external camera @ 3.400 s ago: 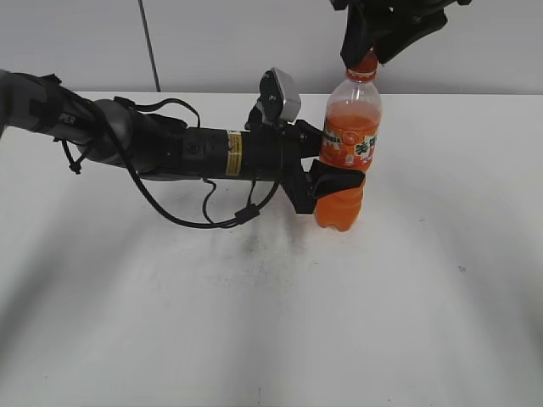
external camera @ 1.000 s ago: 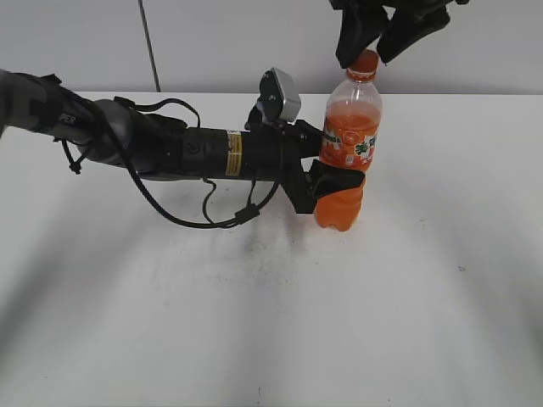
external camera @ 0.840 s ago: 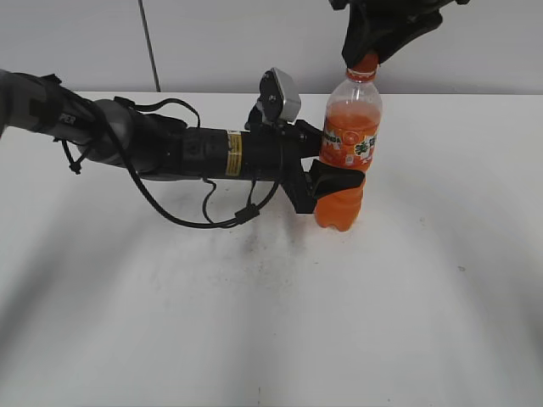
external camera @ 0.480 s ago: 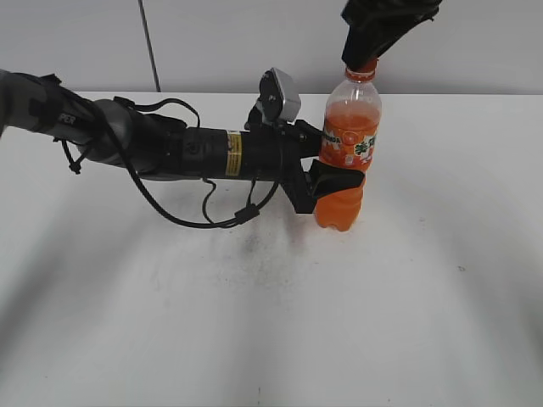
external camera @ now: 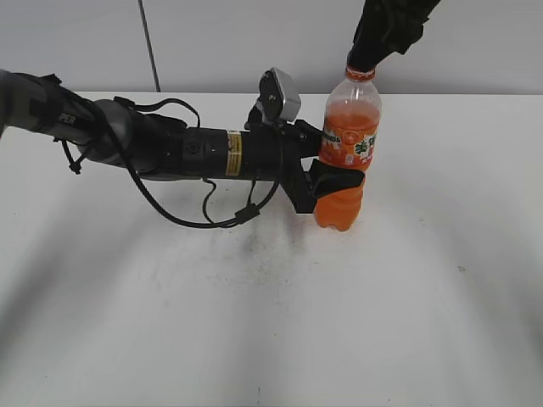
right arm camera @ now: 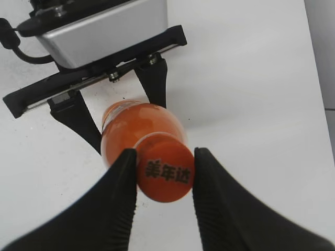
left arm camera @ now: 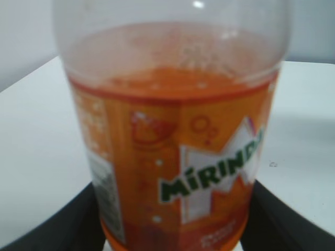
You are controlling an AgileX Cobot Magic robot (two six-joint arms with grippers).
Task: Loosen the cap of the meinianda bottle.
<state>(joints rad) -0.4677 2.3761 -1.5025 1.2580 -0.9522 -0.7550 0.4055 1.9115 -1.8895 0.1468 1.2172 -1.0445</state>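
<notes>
The meinianda bottle (external camera: pixel 349 144) stands upright on the white table (external camera: pixel 254 322), filled with orange drink, with its label band in the left wrist view (left arm camera: pixel 172 146). My left gripper (external camera: pixel 338 181) comes in from the left and is shut on the bottle's waist; its dark fingers flank the bottle in the left wrist view (left arm camera: pixel 172 232). My right gripper (external camera: pixel 365 58) comes down from above and is shut on the cap (right arm camera: pixel 165 171), one finger on each side (right arm camera: pixel 165 180). The cap is hidden by the fingers in the exterior view.
My left arm (external camera: pixel 170 148) with its cables lies low across the table's left half. The left wrist camera housing (right arm camera: pixel 99 31) sits just left of the bottle. A grey wall (external camera: pixel 212 42) runs along the table's back edge.
One second ago my right gripper was open around the cap. It closed on the cap and has since turned, its body swinging up and to the right. The bottle and left arm stayed still.
</notes>
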